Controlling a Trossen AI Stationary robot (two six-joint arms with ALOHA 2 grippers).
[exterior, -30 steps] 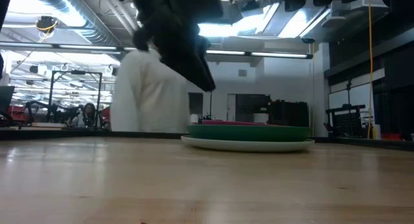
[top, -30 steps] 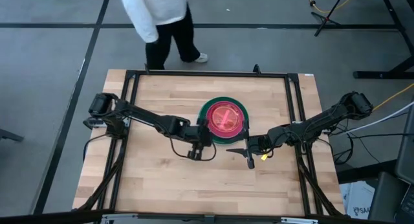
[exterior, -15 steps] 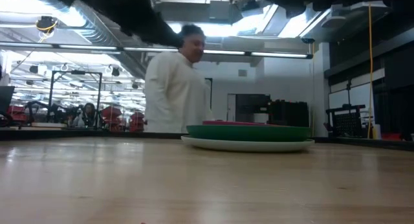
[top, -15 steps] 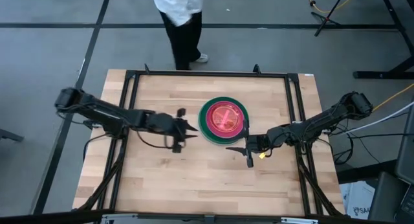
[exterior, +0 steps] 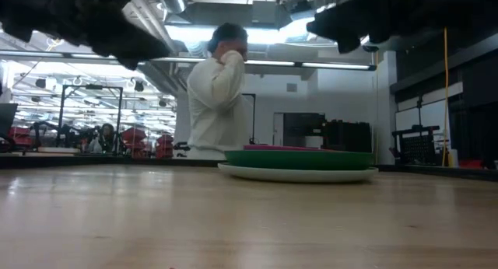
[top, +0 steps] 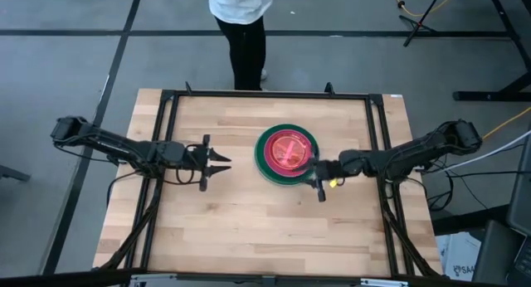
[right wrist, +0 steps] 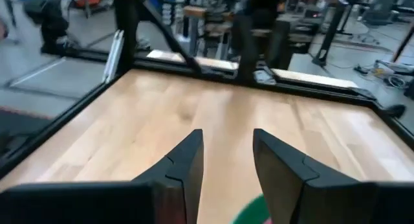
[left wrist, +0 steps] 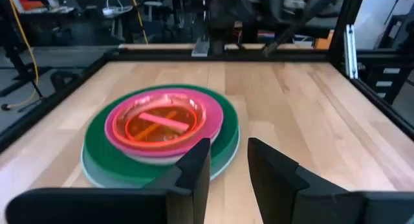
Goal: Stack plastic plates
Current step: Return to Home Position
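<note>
Wooden table with a person standing behind it. The stack of round plastic plates sits mid-table with a translucent pink-red one on top, so stacking looks done to me. Left gripper hangs well clear and right gripper hovers at the stack's edge, both with fingers open and empty. Looks like the go-home step, so the right arm needs to back off without clipping the plates.

bright overhead ceiling lights | arms backlit dark | table shadows faint
</note>
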